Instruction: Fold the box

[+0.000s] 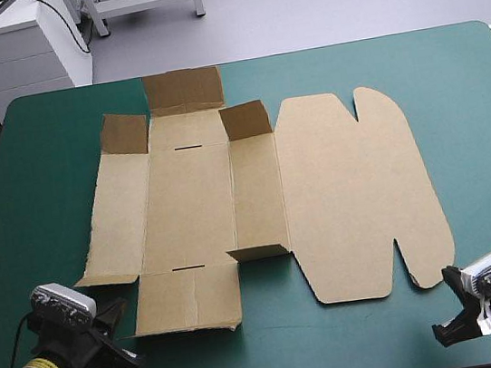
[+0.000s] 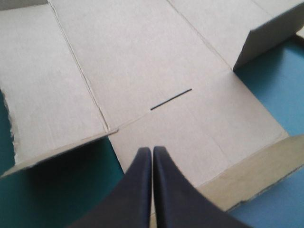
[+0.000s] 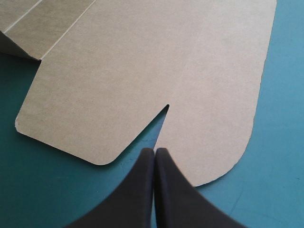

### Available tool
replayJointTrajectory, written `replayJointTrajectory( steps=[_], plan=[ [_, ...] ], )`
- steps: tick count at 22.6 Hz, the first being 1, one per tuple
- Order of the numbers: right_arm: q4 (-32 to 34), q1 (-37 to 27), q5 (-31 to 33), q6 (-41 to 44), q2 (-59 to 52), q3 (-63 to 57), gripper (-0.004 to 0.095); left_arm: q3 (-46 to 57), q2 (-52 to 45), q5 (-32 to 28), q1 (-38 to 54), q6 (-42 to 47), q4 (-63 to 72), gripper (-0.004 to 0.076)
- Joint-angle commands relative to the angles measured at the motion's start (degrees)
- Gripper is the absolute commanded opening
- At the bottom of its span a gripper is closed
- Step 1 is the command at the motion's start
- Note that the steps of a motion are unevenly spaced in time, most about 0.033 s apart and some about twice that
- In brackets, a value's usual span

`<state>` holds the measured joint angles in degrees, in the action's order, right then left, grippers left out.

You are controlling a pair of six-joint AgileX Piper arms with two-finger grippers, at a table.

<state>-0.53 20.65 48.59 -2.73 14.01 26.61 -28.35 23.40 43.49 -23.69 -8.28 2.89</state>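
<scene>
I've got the box (image 1: 257,201) lying flat mid-table on the teal-green cover (image 1: 474,115). Its wide lid (image 1: 361,195) is out to the right and the far flaps (image 1: 183,90) are tipped up. My left gripper (image 2: 152,149) is pressed together with nothing in it, its tip over the near flap (image 2: 204,137), just short of the slot (image 2: 171,99). My right gripper (image 3: 155,150) is likewise closed tight and empty, its tip right at the notch (image 3: 166,108) in the lid's near edge.
</scene>
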Motion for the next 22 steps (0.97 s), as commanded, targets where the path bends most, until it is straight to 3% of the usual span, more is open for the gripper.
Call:
replayJointTrajectory(
  steps=[1,10,16,19,22],
  plan=[
    [0.1,0.1,-3.7,-0.1,0.4,1.5,-0.0014,-5.3,3.9,-3.6,0.1,2.7,0.4,-0.0008],
    [0.1,0.1,-3.7,-0.1,0.4,1.5,-0.0014,-19.2,21.3,-2.2,0.1,2.6,-8.6,-0.0008],
    [0.2,0.1,-3.7,-0.1,0.4,1.5,-0.0014,-27.9,40.5,-1.8,0.1,2.6,-8.6,0.0018],
    [0.2,0.1,-3.7,-0.1,0.4,1.5,-0.0014,-29.3,43.2,-1.8,0.2,2.6,-9.6,0.0018],
    [0.5,0.1,-3.7,-0.1,0.4,1.5,-0.0014,-31.3,43.5,-0.2,6.9,-5.6,-1.1,0.0018]
  ],
)
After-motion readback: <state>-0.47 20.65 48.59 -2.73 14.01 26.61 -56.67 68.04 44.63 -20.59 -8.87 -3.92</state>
